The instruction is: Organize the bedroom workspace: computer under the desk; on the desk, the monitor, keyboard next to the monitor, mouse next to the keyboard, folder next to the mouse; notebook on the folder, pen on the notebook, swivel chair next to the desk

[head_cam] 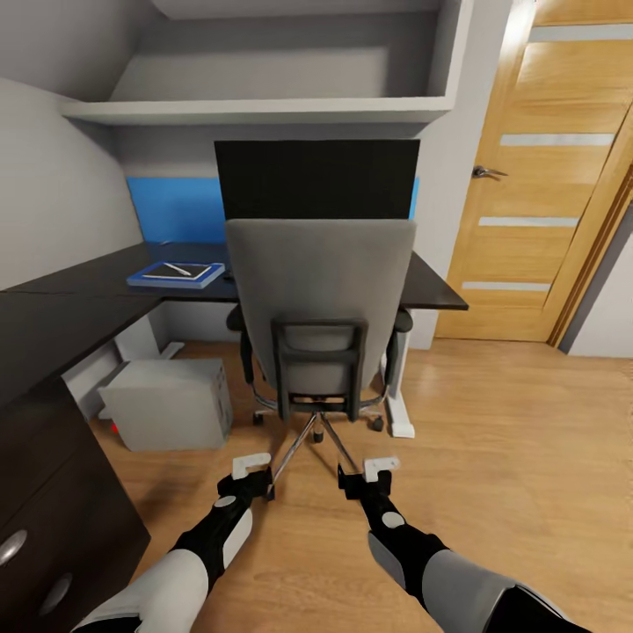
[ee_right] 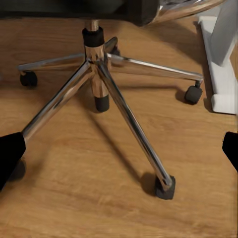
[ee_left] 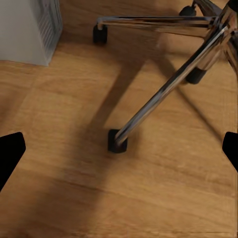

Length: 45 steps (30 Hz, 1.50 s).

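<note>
The swivel chair [head_cam: 318, 299] stood with its grey back toward the robot, pushed up to the black tabletop [head_cam: 79, 303], directly ahead of both hands. Its chrome five-star base [head_cam: 309, 435] reached toward them across the wooden floor [head_cam: 492, 440], one castor lying just in front of the left hand [head_cam: 249, 469] and another just in front of the right hand [head_cam: 378, 472]. In the left wrist view a chrome leg [ee_left: 163, 91] ran down to a black castor [ee_left: 117, 141] between the hand's dark fingertips [ee_left: 10, 153], which stood wide apart and held nothing. The right wrist view showed the central column [ee_right: 94, 54] and spreading legs, with that hand's fingertips [ee_right: 9, 156] likewise spread and empty.

Beyond the chair, the black monitor [head_cam: 316, 178] rose on the tabletop before a blue back panel [head_cam: 174, 209]. Ahead and to the left of the left hand, the blue folder [head_cam: 176, 274] lay on the tabletop with the notebook [head_cam: 180, 270] on it and the pen [head_cam: 181, 269] across the notebook. The light grey computer [head_cam: 167, 403] sat on the floor under the tabletop, left of the chair's base. A wooden door [head_cam: 545, 176] stood to the right.
</note>
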Motion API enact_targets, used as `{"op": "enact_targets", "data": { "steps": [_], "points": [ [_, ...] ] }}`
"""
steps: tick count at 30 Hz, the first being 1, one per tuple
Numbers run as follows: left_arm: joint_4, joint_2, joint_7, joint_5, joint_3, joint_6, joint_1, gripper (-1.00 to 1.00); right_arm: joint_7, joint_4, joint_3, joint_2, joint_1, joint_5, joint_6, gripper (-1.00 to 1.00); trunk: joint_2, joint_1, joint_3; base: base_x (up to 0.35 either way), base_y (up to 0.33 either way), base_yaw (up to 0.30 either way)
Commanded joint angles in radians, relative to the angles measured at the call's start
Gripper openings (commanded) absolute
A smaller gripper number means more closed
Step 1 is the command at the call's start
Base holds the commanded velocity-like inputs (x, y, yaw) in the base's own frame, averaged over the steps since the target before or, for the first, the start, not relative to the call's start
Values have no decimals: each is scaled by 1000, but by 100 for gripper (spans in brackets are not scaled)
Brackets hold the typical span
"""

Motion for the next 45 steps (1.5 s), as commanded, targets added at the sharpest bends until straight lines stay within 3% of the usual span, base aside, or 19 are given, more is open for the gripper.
{"op": "enact_targets", "data": {
  "steps": [1,7,13,14,15,19,20,21,24,28,34,41,45],
  "points": [
    [5,-1,1,-2,5,-4,-1,100,-6,1,8,0,-1,-5,-2,100,0,-1,-1,-337,0,0],
    [96,-1,4,-1,5,-7,-1,100,-6,6,7,-3,-1,-5,-2,100,0,-1,-1,-337,0,0],
    [203,17,8,1,5,-10,-1,100,-5,53,5,-6,-1,-7,-3,100,0,-1,-1,-226,0,0],
    [222,27,9,2,5,-14,-1,100,-5,66,5,-7,0,-9,-4,100,0,-1,-1,-72,0,0],
    [275,58,8,3,6,-35,-1,100,-6,115,3,-10,1,-12,-8,100,0,-1,3,-19,0,0],
    [297,70,10,3,7,-57,-1,100,-6,166,2,-12,2,-13,-38,100,1,-3,18,-9,0,0],
    [301,73,10,3,7,-63,-1,100,-7,180,2,-13,7,-13,-54,100,1,-4,22,-4,0,0],
    [307,75,11,3,7,-77,1,100,-8,202,0,-34,87,-11,-113,100,1,-4,26,0,0,0],
    [307,76,11,3,7,-78,13,100,-8,203,1,-44,104,-10,-119,100,2,-5,38,0,0,0],
    [308,78,13,3,7,-89,63,100,-12,203,2,-61,124,-9,-122,100,3,-7,53,0,0,0],
    [308,89,12,3,7,-196,159,100,-23,204,1,-91,167,-9,-126,100,4,-10,76,0,0,0],
    [308,95,14,3,8,-220,224,100,-24,205,1,-114,193,-9,-138,100,26,-23,101,0,0,0],
    [308,115,9,3,8,-224,277,100,-24,206,2,-127,214,-9,-134,100,54,-38,114,0,0,0]
  ]
}}
